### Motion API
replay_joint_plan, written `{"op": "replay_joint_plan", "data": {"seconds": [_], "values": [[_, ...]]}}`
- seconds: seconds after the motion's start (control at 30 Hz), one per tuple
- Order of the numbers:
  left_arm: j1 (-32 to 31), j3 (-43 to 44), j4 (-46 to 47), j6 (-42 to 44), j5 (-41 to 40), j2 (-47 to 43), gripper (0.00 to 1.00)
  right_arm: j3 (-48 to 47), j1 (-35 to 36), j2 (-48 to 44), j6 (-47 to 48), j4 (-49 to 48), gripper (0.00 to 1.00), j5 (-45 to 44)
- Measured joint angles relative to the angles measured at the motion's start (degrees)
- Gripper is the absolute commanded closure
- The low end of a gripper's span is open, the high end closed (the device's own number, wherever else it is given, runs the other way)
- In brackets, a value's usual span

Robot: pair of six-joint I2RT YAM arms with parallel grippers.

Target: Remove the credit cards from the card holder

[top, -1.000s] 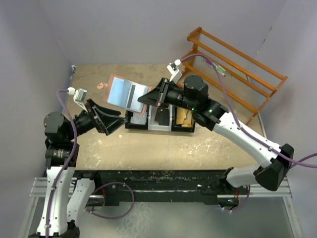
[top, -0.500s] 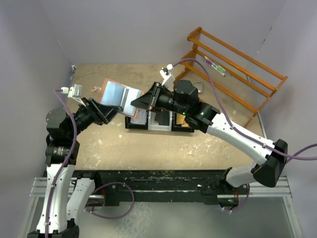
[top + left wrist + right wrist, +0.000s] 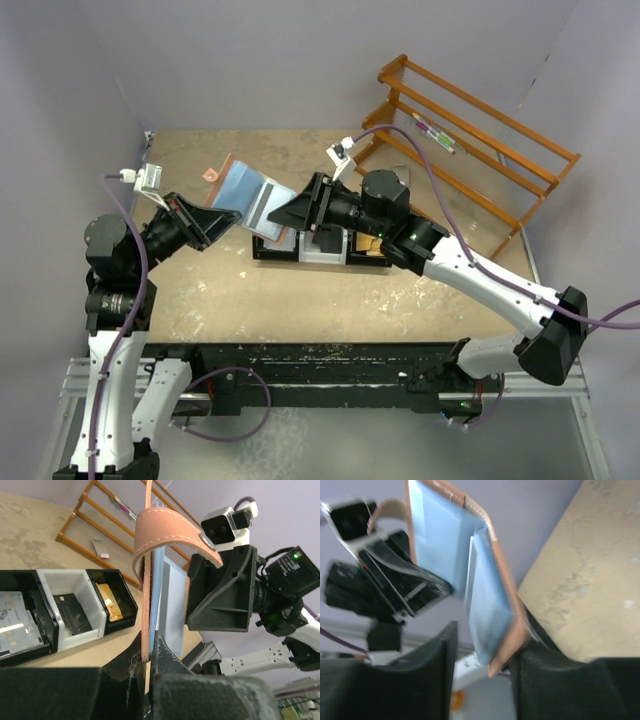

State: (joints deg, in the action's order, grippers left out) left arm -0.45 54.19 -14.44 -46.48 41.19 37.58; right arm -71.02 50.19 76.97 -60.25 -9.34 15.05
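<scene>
Your left end effector (image 3: 148, 652) clamps the wallet (image 3: 245, 190) upright above the counter (image 3: 330, 300); your right end effector (image 3: 482, 645) stands parted around its far edge; pale cards (image 3: 15, 625) lie in the tray (image 3: 65, 573), a card with a dark stripe shows inside the wallet

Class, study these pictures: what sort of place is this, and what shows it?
Most likely a robotics lab cell: a left arm and right arm mounted on a metal rail, a table boxed in by plain walls, staged props like the wooden rack.
</scene>
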Motion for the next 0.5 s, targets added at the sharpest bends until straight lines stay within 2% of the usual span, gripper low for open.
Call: {"op": "replay_joint_plan", "data": {"seconds": [0.07, 0.13, 0.27, 0.33, 0.5], "values": [[0.0, 0.33, 0.0, 0.11, 1.99, 0.94, 1.0, 0.39, -0.98, 0.07, 1.9, 0.44, 0.21, 3.19], [0.0, 0.59, 0.17, 0.15, 4.44, 1.92, 1.0, 0.31, -2.34, 0.22, 5.31, 1.42, 0.13, 7.41], [0.0, 1.36, 1.4, 0.48, 12.63, 4.59, 1.0, -5.01, -5.92, 1.46, 18.43, 12.37, 0.08, 13.4], [0.0, 2.08, 2.12, 1.03, 17.14, 6.05, 1.0, -10.67, -7.1, 2.56, 27.15, 19.8, 0.07, 15.19], [0.0, 3.74, 2.67, 4.11, 26.34, 8.92, 1.0, -21.42, -7.28, 3.28, 42.49, 30.64, 0.09, 20.24]]}}
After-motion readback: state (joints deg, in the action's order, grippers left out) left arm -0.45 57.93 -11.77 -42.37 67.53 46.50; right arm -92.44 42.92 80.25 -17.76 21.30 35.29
